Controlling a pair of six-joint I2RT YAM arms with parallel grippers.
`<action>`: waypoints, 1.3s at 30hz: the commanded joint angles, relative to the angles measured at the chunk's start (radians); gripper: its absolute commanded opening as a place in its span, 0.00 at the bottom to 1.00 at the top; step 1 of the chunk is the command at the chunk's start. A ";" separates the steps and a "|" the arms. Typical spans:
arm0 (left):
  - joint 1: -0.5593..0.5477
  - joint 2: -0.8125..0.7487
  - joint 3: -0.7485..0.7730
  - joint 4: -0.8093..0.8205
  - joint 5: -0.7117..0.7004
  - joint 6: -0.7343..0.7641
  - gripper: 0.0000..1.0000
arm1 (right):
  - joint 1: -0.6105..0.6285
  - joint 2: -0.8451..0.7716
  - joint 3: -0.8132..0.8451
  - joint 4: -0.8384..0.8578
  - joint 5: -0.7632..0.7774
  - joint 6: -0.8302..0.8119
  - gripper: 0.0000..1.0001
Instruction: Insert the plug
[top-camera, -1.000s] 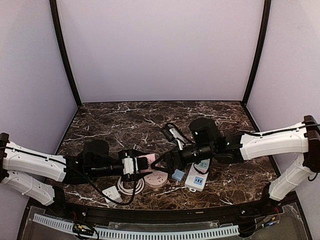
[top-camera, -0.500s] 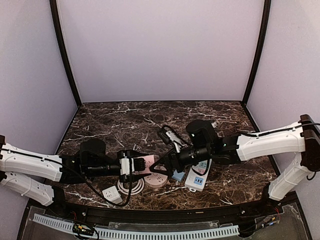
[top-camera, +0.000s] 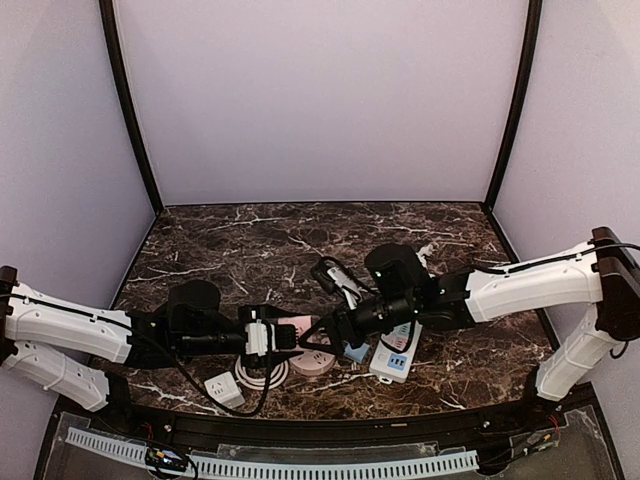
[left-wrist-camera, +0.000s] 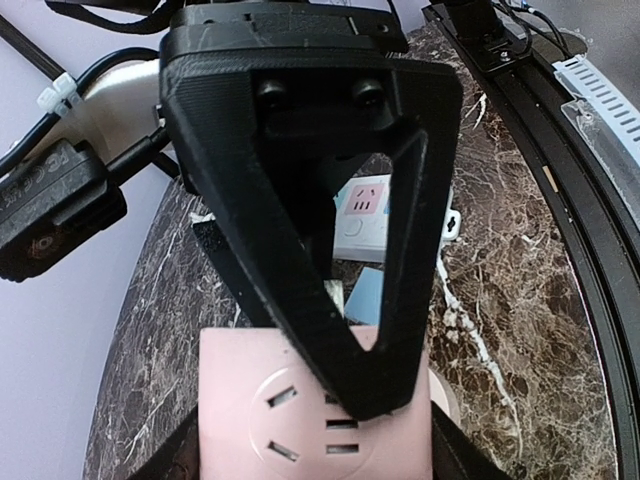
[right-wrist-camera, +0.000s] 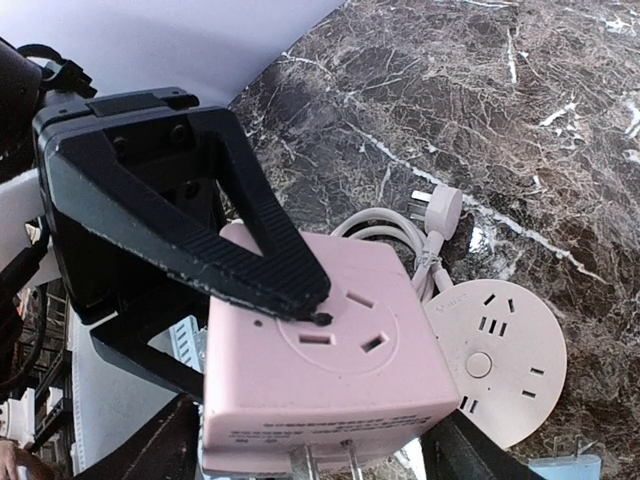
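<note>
A pink cube-shaped plastic adapter plug (right-wrist-camera: 330, 375), with metal prongs showing at one face, is held clear of the dark marble-patterned table (top-camera: 250, 250) near its front edge, close by a round pale-pink socket disc (right-wrist-camera: 495, 350). It is clenched by the left gripper (top-camera: 285, 335), one ribbed black finger (right-wrist-camera: 250, 268) pressed on a socketed face. The right gripper (top-camera: 325, 328) is set around the cube's other sides, apparently very close. Whether its jaws press on the cube cannot be told.

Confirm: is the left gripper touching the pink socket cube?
Touching. Left wrist view shows the left gripper clamping the pink socket cube on both sides.
</note>
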 joint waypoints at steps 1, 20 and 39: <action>-0.004 0.009 0.037 0.027 0.027 -0.009 0.08 | 0.018 0.016 0.030 0.089 -0.030 -0.020 0.79; -0.004 -0.010 0.033 0.046 0.039 -0.093 0.64 | 0.021 -0.025 -0.044 0.205 -0.015 -0.019 0.10; -0.001 -0.135 0.104 -0.085 0.047 -0.460 0.99 | -0.012 -0.325 -0.254 0.318 0.250 -0.044 0.00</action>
